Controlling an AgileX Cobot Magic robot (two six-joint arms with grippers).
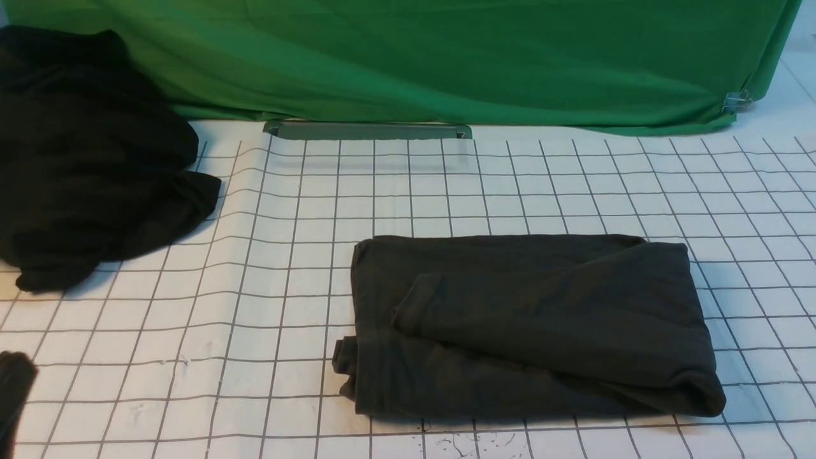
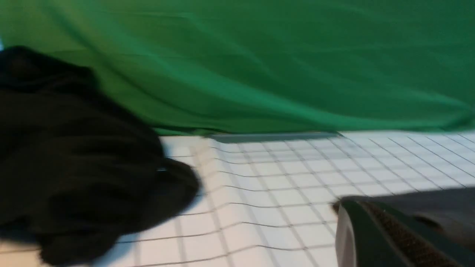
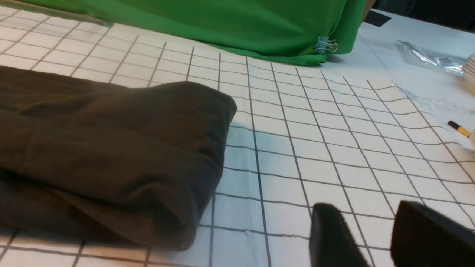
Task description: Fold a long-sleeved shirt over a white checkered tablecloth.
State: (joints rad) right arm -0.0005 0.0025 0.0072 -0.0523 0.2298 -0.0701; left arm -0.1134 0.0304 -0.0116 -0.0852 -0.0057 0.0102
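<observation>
The long-sleeved shirt (image 1: 529, 325) lies folded into a thick dark grey rectangle on the white checkered tablecloth (image 1: 287, 255), right of centre. Its print and neck label are hidden in the folds. My left gripper (image 1: 11, 382) shows only as a dark tip at the lower left edge, well clear of the shirt. In the left wrist view one finger (image 2: 371, 237) shows a bare pad, with the shirt (image 2: 438, 204) beyond it. My right gripper (image 3: 365, 207) is open and empty, hovering over bare cloth beside the shirt's rounded end (image 3: 111, 148).
A blacker shapeless heap of cloth (image 1: 83, 159) sits at the far left. The green backdrop (image 1: 446, 57) hangs along the back, held by a binder clip (image 1: 736, 100), with a grey bar (image 1: 366, 131) at its foot. A plastic bag (image 3: 426, 57) and a pen (image 3: 458, 128) lie off the cloth's right side.
</observation>
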